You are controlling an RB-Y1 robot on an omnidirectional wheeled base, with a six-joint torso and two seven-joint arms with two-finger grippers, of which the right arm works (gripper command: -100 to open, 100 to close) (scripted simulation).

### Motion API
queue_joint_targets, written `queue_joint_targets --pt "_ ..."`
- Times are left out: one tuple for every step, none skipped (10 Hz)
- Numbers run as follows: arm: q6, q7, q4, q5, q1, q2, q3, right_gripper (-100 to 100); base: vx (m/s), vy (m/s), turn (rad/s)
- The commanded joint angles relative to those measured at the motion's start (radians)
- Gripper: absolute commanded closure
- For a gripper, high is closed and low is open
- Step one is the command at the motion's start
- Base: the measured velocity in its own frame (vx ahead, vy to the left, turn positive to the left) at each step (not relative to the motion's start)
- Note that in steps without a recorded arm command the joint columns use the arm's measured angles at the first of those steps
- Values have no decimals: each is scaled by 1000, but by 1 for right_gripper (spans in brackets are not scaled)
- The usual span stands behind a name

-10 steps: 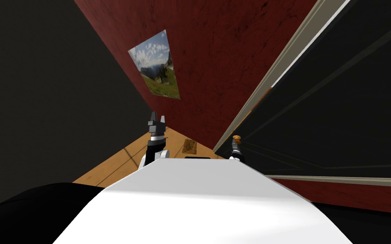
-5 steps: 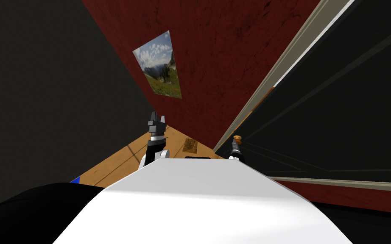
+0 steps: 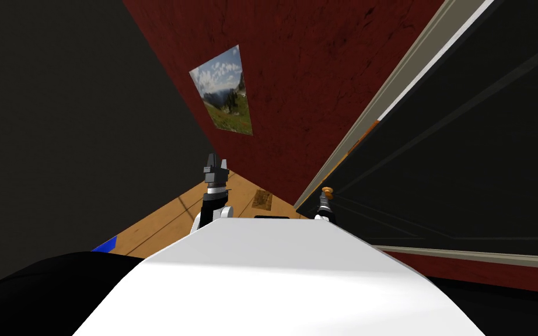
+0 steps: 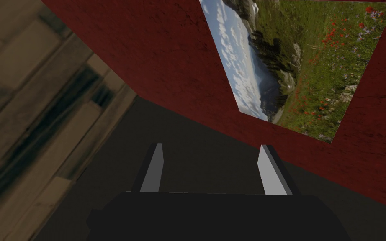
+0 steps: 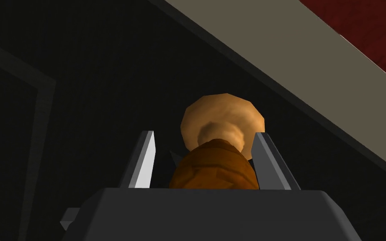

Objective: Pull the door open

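Now right hand astride door knob; my view turned slightly.

I see the door matt black and smooth, its knob warm brown with a wood-like grain, the red wall mottled and rough, the floor pale wood planks, the fingers of my right tool smooth grey.

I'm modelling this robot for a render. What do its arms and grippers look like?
The left gripper and right gripper are each a dark box with two thin, light grey, blade-like fingers. The left forearm is black, white lower down.
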Motion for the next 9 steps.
queue_joint_targets --pt "15 -5 -23 -9 30 -8 -23 100 -18 0 5" --pt "11 -46 -21 -8 29 -8 -25 100 -20 -7 51" --pt "6 -75 -19 -6 28 -7 -26 100 -42 -8 75" --pt "6 -87 -19 -6 28 -7 -26 100 -34 6 25" --pt "2 -128 -18 -4 27 -7 -28 100 -37 -10 48" --pt "2 -128 -18 -4 27 -7 -28 100 -28 -15 48" --pt "-2 -161 -16 -3 25 -7 -29 100 -45 -15 36" --pt "-2 -170 -16 -3 25 -7 -29 100 -26 -4 55" --pt "-2 -170 -16 -3 25 -7 -29 100 0 0 0"
